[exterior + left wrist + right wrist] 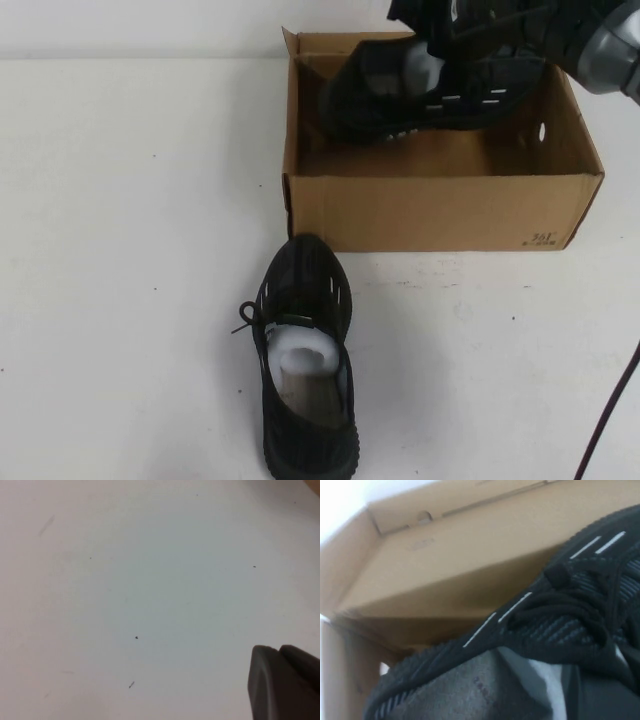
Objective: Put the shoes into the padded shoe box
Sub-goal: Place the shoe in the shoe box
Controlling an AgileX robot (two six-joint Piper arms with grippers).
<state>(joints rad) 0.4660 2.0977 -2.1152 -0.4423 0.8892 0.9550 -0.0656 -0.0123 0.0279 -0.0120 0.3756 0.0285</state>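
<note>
One black knit sneaker [420, 95] hangs tilted inside the brown cardboard shoe box [440, 210], toe to the right, white stuffing showing. My right gripper [450, 38] is shut on its collar from above. In the right wrist view the sneaker [555, 625] fills the lower part, with the box wall [445, 565] behind it. The second sneaker [305, 360] lies on the white table in front of the box, toe toward the box. My left gripper [280, 652] is out of the high view; its wrist view shows dark fingers [265, 680] closed together over bare table.
The box stands at the table's far right, open at the top, with short flaps and a small round hole [542, 131] in its right wall. A dark cable [610, 420] runs along the lower right edge. The white table [130, 250] stretches left.
</note>
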